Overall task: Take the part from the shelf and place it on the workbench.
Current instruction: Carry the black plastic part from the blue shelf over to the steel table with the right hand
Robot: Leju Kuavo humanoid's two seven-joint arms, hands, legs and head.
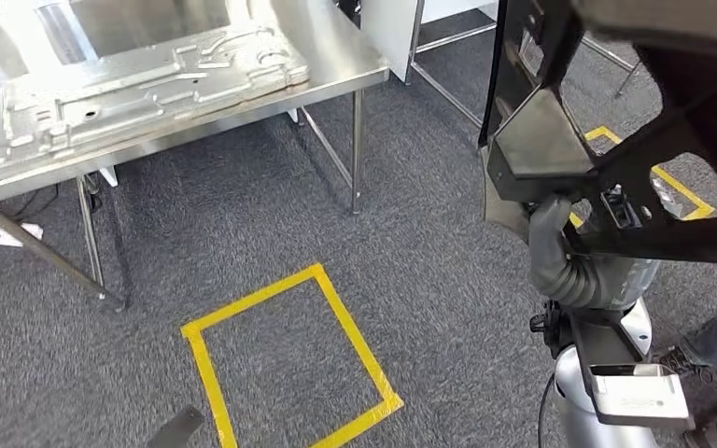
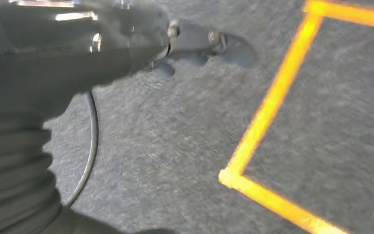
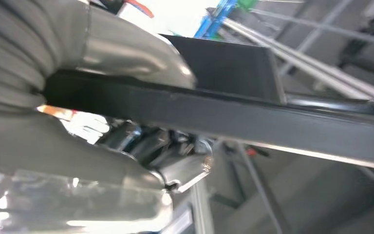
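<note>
Clamped in my right robot hand [image 1: 560,224], the black frame part [image 1: 616,140] rides high at right, long axis upright, counter [image 1: 336,65] far ahead-left; left robot hand [image 2: 195,44] hangs empty, fingers extended.

1. Part [image 1: 616,140]: black, glossy w/ pale glare patches.
2. Desk [image 1: 336,65]: shiny silver steel top & legs.
3. Pressed panel [image 1: 131,89] on desk: silver-grey, embossed ridges.
4. Floor [image 1: 429,280]: dark grey speckled carpet.
5. Tape square [image 1: 285,364] on floor: bright yellow outline; more yellow tape [image 1: 681,191] behind part.
6. Right hand [image 1: 560,257]: grey ribbed cover; arm silver.
7. Left hand [image 2: 204,44]: dark grey fingers.
</note>
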